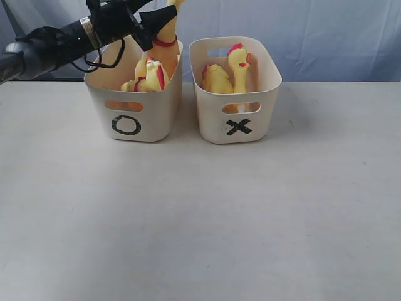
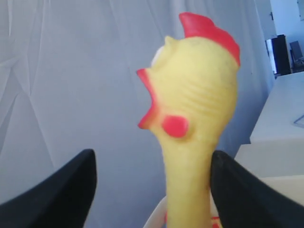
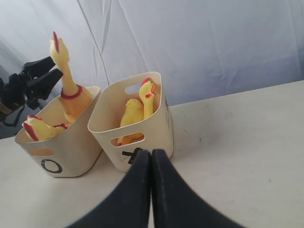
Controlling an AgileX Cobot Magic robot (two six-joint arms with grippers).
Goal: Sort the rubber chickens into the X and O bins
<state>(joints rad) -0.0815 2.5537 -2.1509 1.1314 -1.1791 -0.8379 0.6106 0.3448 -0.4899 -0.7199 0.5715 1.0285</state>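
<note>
A tall rubber chicken [image 1: 166, 45] stands upright in the O bin [image 1: 135, 116], its head [image 2: 199, 95] filling the left wrist view. My left gripper [image 1: 160, 19] is open around its neck. One finger [image 2: 242, 190] touches the neck and the other finger [image 2: 57, 194] stands well apart. A smaller chicken [image 1: 150, 75] lies in the same bin. Two more chickens [image 1: 216, 78] [image 1: 240, 63] sit in the X bin [image 1: 238, 122]. My right gripper [image 3: 151, 159] is shut and holds nothing, high over the table in front of the X bin [image 3: 156, 137]. It is out of the exterior view.
The two bins stand side by side at the back of the pale table [image 1: 200, 219]. A light blue cloth backdrop [image 1: 326, 31] hangs right behind them. The left arm [image 1: 44, 50] reaches in from the upper left.
</note>
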